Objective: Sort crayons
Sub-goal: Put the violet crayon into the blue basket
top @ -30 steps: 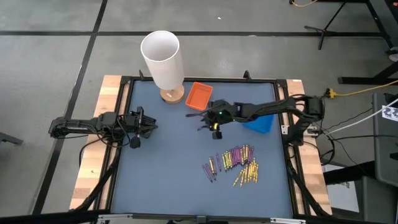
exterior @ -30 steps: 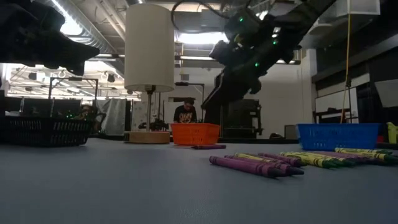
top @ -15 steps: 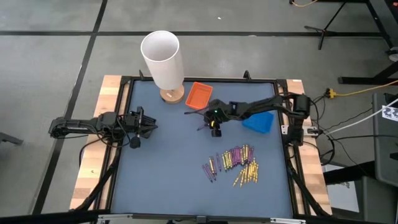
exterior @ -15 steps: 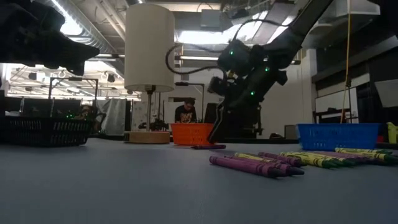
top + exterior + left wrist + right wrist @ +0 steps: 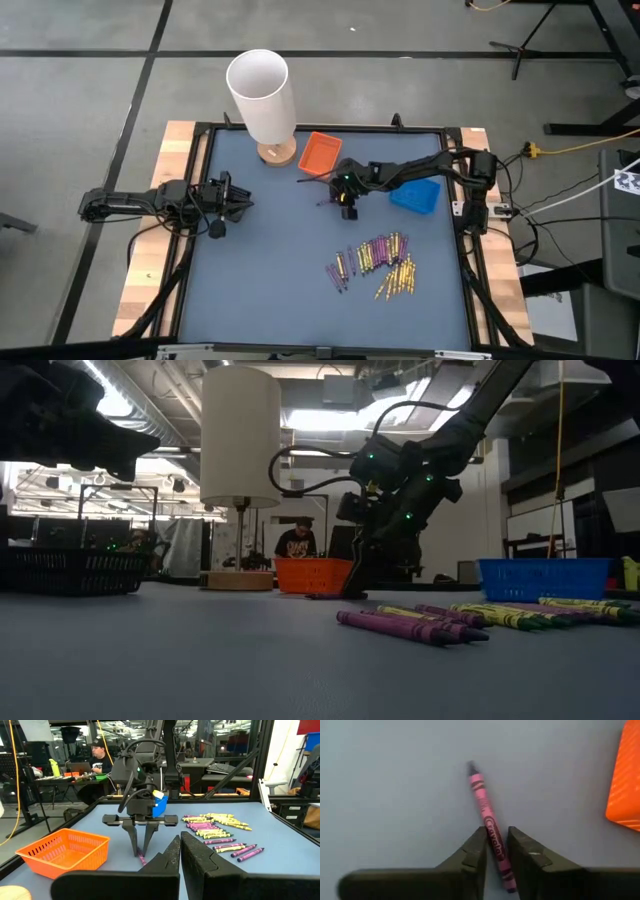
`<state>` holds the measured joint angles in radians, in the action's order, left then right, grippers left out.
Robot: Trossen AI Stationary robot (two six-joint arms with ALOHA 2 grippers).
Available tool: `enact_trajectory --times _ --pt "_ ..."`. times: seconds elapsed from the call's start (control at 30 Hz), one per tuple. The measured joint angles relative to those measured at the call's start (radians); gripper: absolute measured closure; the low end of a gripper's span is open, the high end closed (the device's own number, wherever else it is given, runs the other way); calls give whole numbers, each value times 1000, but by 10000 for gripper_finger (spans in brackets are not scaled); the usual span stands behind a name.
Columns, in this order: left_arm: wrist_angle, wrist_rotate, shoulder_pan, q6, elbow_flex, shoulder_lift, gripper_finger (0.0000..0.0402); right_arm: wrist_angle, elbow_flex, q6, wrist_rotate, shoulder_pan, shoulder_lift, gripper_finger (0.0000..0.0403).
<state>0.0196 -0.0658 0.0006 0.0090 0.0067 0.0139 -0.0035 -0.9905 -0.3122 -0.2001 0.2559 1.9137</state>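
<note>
The right pincer [image 5: 337,197] is down at the blue bench [image 5: 270,260] just in front of the orange tray [image 5: 320,153], pointing down at a slant, with its fingers [image 5: 475,851] drawn narrow on either side of a single purple crayon [image 5: 489,831] that lies flat on the bench; in the right wrist view the crayon runs between the two fingers, its dark tip reaching out past them and its other end showing below them, while an edge of the orange tray sits off to one side. The left wrist view shows the same pincer reaching down with its fingertips at the bench surface and the crayon [image 5: 141,858] at their foot. The rest of the crayons [image 5: 378,262] lie in a loose heap well apart from it, toward the near right part of the bench, purple ones and yellow ones mixed side by side. A blue tray [image 5: 418,195] rests beside the right arm, close to the bench's right edge. The left pincer [image 5: 240,203] waits at the left side of the bench, its fingers nearly together and holding nothing. A tall white cylinder [image 5: 262,98] on a round wooden base stands at the far edge next to the orange tray
</note>
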Motion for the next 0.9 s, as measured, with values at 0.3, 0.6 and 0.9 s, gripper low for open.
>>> enact_trajectory --times 0.3,0.6,0.9 --pt "0 0 0 0 0 0 401 -4 0 0 -1 0 0 393" --pt "0 0 0 0 0 0 401 -4 2 0 3 0 -4 369" --pt "0 0 0 0 0 0 401 -16 6 0 -4 0 -51 382"
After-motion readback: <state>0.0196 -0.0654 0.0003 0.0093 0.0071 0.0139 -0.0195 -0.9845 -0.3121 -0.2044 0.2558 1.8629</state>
